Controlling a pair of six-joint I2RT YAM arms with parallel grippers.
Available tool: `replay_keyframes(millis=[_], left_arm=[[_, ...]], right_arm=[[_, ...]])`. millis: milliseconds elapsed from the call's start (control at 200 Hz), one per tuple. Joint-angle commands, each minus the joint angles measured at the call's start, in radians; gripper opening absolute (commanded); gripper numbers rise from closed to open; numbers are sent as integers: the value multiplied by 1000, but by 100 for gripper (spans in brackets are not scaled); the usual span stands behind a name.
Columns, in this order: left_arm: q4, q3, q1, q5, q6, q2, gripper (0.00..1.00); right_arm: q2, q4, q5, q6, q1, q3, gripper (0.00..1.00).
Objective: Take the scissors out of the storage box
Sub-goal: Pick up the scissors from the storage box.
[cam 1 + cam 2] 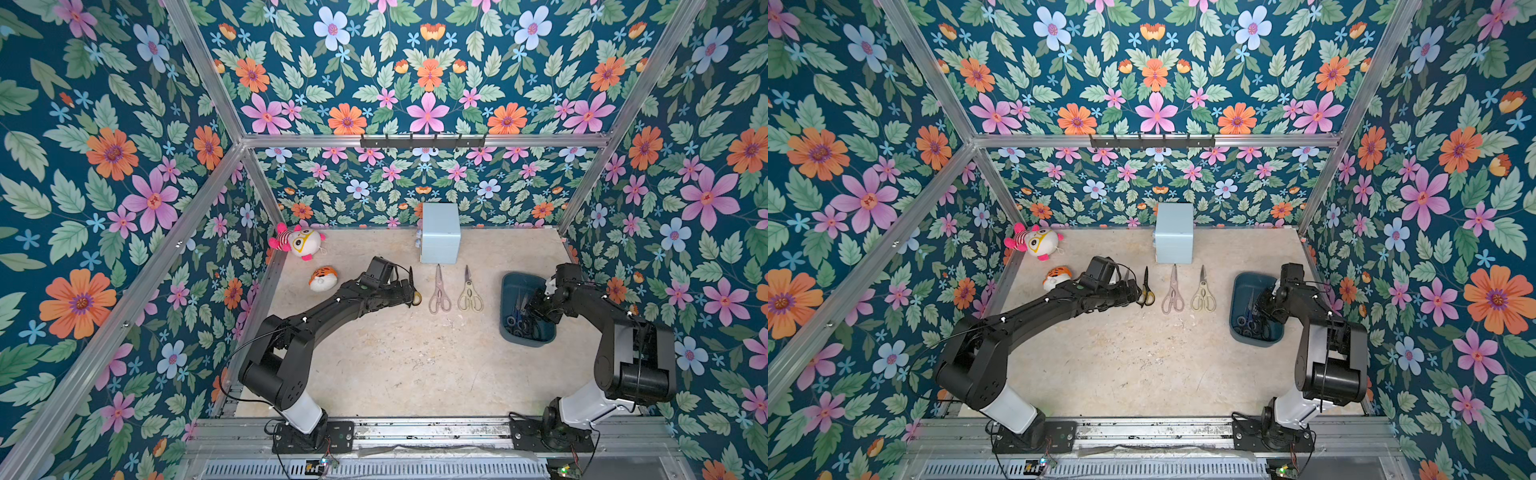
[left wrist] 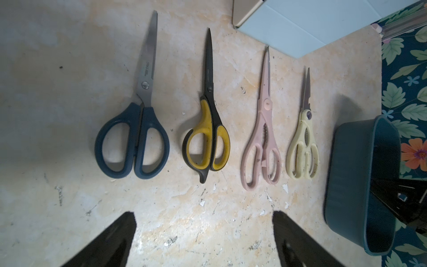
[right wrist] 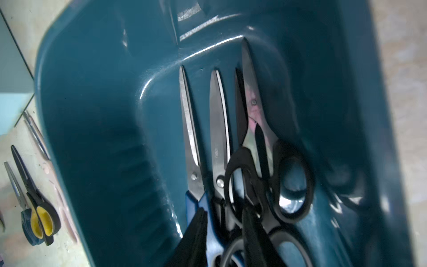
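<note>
Soft, even light is filling both top views, leaving only faint shadows around the storage box (image 1: 527,338). Inside the storage box, glare is streaking along the glossy wall (brightest past the blade tips), the floor is looking dim, and the scissors (image 3: 217,120) are blurring at the handles nearest the lens.

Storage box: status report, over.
Left gripper open, beside four scissors laid out on table. Right gripper down in storage box, straddling black handles, grip unconfirmed. Several scissors left inside, handles overlapping.
</note>
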Motion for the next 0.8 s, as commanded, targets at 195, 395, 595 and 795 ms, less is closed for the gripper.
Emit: replay_keyframes(millis=[195, 395, 595, 795], left_arm=[[-17, -3, 0, -21, 5, -7, 97], [-21, -5, 0, -26, 1, -12, 97], [-19, -5, 0, -24, -1, -13, 97], [-17, -12, 0, -26, -1, -20, 97]], right_arm=[[40, 17, 15, -16, 0, 13, 24], [40, 18, 15, -18, 0, 17, 13], [38, 11, 16, -20, 0, 24, 4], [36, 4, 18, -24, 0, 28, 3]])
